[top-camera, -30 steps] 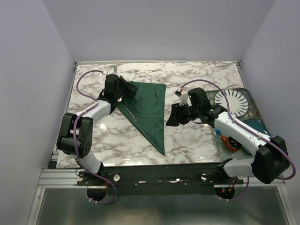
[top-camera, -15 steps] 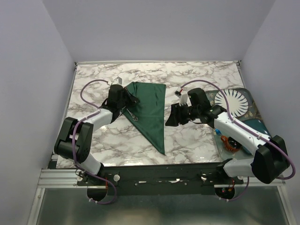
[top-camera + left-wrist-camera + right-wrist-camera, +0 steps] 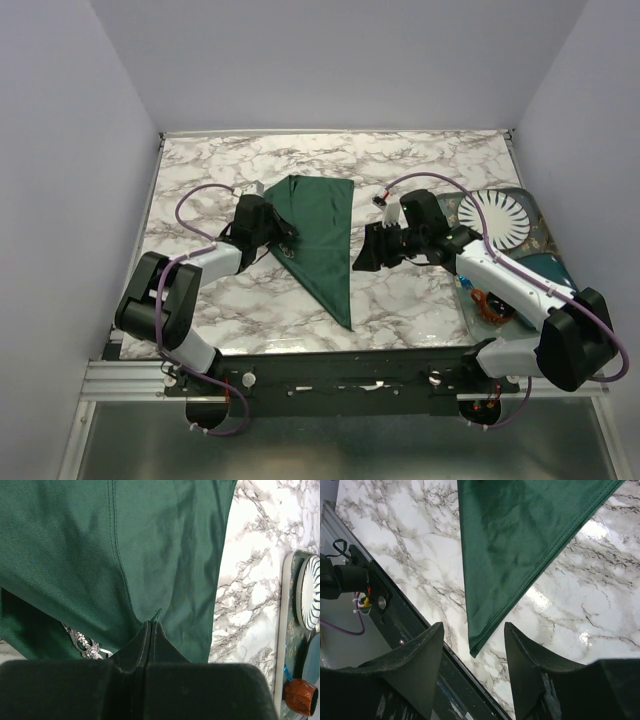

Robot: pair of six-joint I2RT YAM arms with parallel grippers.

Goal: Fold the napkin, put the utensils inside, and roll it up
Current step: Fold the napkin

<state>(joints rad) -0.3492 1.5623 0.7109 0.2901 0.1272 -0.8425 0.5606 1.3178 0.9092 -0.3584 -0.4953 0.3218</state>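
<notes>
Napkin-rolling scene, seen from above and from both wrists. On a white marble table (image 3: pixel 200 190) lies a dark green cloth napkin (image 3: pixel 322 225), folded into a long triangle: its wide edge faces the far side and its point reaches toward the near edge.

The left gripper (image 3: pixel 284 236) sits at the triangle's left edge. In its wrist view the claw is clenched, with a small tuck of green cloth caught between the fingertips (image 3: pixel 145 632). That grip suggests it is lifting the edge to turn it over what lies inside. Just left of the fingertips, the ornate end of a slim silver metal fork (image 3: pixel 87 647) peeks out from under a raised fold, touching the cloth. Most of the fork is hidden.

The right gripper (image 3: pixel 364 256) hangs just right of the napkin, claw released and grasping nothing. In its wrist view the napkin's near point shows between the spread fingers (image 3: pixel 417 665). It looks set to steady or catch that side.

Along the right edge of the table stands a dark patterned tray (image 3: pixel 533 196). It holds a white plate with dark radial stripes (image 3: pixel 497 214) and, nearer, a small orange-brown cup (image 3: pixel 490 306). All of this is well apart from the cloth, and nothing blocks the roll.
</notes>
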